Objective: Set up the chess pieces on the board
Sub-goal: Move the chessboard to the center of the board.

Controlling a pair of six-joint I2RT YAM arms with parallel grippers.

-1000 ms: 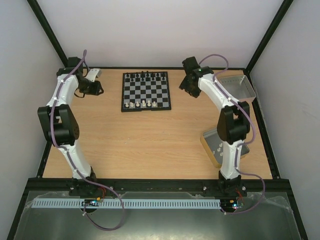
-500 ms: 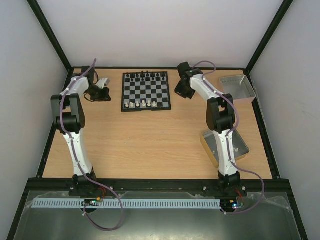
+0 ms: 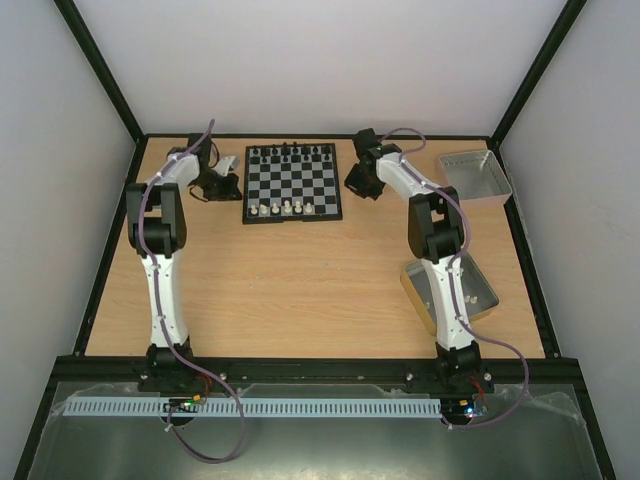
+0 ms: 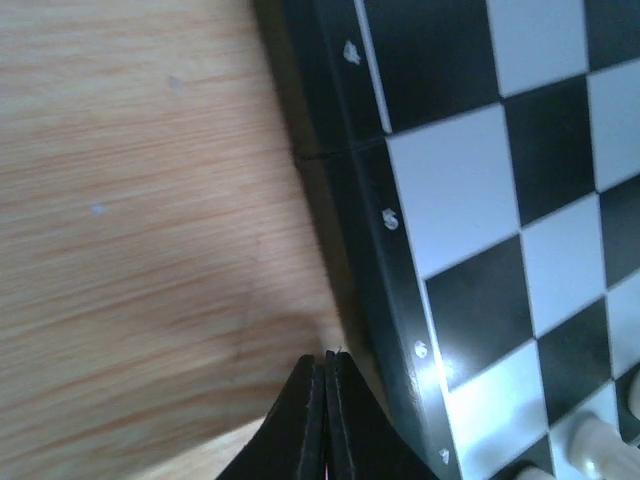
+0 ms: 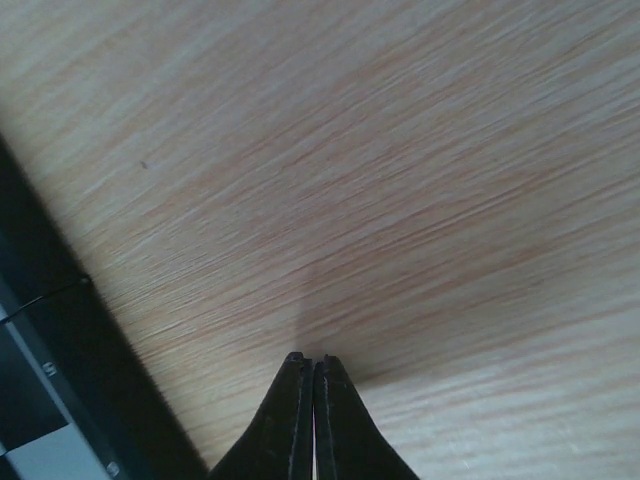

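The board (image 3: 293,217) lies at the far middle of the table. Black chess pieces (image 3: 290,153) line its far row and a few cream ones (image 3: 285,208) stand on its near row. My left gripper (image 3: 232,186) hangs just off the board's left edge. In the left wrist view this gripper (image 4: 326,357) is shut and empty over bare wood beside the black rim (image 4: 350,200), with a cream piece (image 4: 600,445) at the corner. My right gripper (image 3: 352,183) sits just off the board's right edge. It (image 5: 308,360) is shut on nothing, with the rim (image 5: 60,350) to its left.
A tan-rimmed grey tray (image 3: 412,290) with small white pieces inside lies at the right, partly under the right arm. A clear grey bin (image 3: 480,192) stands at the far right corner. Black frame posts edge the table.
Both arms have swung inward towards the board: the left gripper moved right, the right gripper moved left. Both grippers have closed with nothing in them.
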